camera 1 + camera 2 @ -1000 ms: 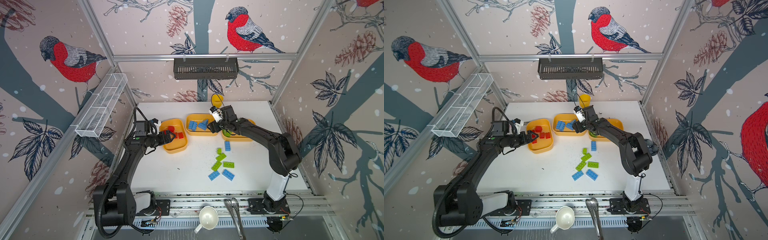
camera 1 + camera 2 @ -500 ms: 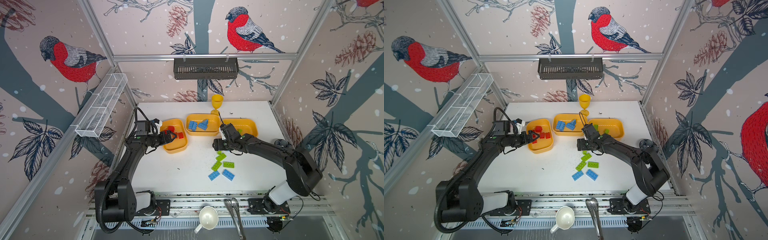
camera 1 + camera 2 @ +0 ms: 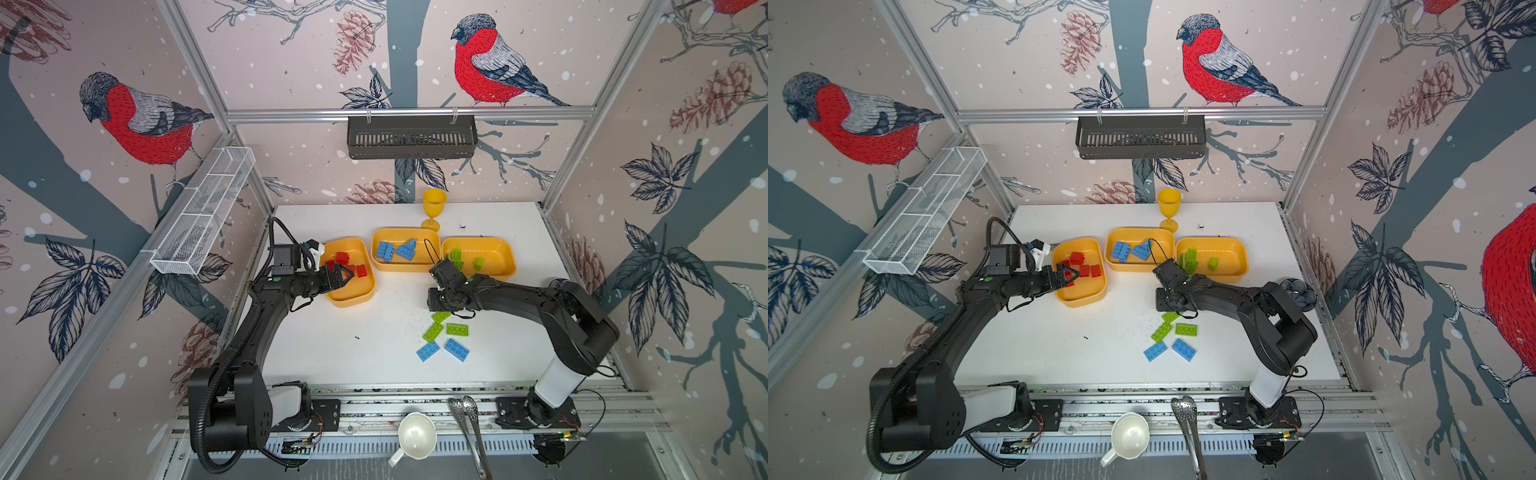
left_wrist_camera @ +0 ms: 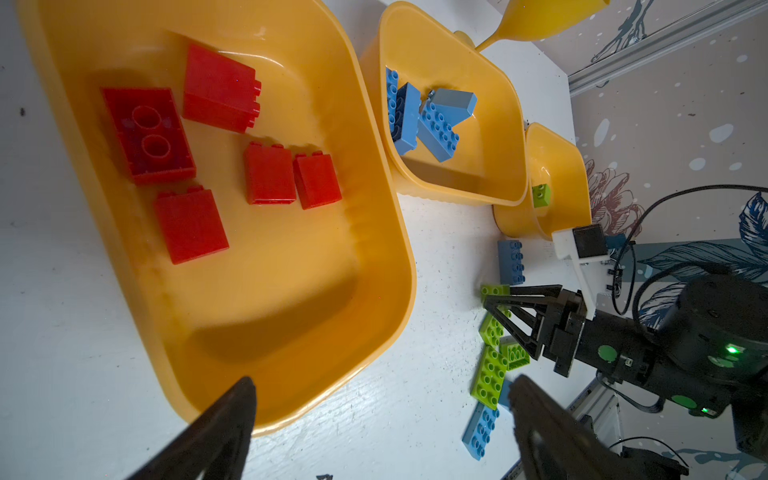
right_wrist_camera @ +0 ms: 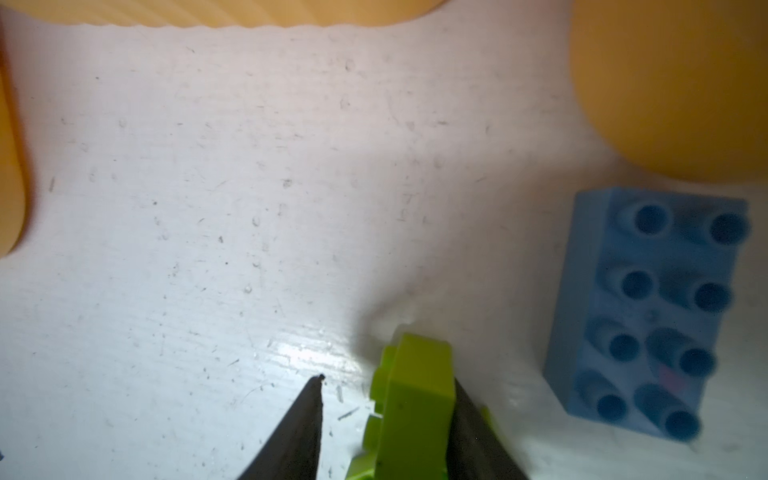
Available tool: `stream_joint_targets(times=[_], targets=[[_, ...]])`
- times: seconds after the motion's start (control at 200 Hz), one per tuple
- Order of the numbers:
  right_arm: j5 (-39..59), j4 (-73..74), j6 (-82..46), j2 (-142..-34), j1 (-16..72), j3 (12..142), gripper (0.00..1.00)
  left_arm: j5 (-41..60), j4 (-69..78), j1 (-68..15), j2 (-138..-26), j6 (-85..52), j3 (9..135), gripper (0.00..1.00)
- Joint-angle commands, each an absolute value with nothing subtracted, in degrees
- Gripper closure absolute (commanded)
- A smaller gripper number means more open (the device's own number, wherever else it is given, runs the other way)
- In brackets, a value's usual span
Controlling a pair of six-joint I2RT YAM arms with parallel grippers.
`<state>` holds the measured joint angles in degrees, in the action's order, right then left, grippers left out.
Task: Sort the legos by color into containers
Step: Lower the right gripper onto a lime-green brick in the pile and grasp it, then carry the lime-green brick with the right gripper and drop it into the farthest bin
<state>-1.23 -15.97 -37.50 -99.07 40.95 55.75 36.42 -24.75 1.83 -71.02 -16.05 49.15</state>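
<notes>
Legos (image 3: 456, 349) lie part sorted on the white table (image 3: 332, 353). Three yellow trays stand in a row at mid-table. The left tray (image 3: 353, 291) holds red ones (image 3: 342, 257), the middle tray (image 3: 403, 269) blue ones (image 3: 384, 251), and the right tray (image 3: 494, 253) green ones (image 3: 479, 262). A goblet (image 3: 434, 208) stands just beyond the middle tray. The left gripper (image 3: 345, 276), jaws wide, hovers over the left tray's near-left side. The right gripper (image 4: 494, 302) sits low at the table, just near of the middle and right trays. Its jaws are narrow around a green lego (image 5: 415, 395): one finger touches it, the other stands just off. A blue lego (image 5: 648, 307) lies beside it, toward the right tray. Nearer lie three green and two blue.
</notes>
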Motion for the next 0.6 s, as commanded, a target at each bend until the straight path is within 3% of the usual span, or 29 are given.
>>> stream_joint_targets(times=[0.0, 0.155, 0.295, 0.595], targets=[[-4.80, -15.52, -36.60, -100.32, 41.22, 56.62, 0.55, 37.08, -23.74, 1.98, -70.71, -14.95, 48.95, 0.06], [-7.30, -16.60, -34.89, -101.34, 41.83, 57.39, 0.67, 36.75, -23.99, 2.02, -70.39, -14.85, 49.05, 0.05], [-7.83, -16.90, -33.98, -99.41, 41.92, 57.71, 0.85, 36.66, -24.11, 1.95, -70.24, -14.71, 48.92, 0.06], [-7.60, -21.48, -31.29, -90.08, 39.02, 61.39, 0.84, 40.60, -22.07, 2.00, -70.82, -16.86, 49.56, 0.05]])
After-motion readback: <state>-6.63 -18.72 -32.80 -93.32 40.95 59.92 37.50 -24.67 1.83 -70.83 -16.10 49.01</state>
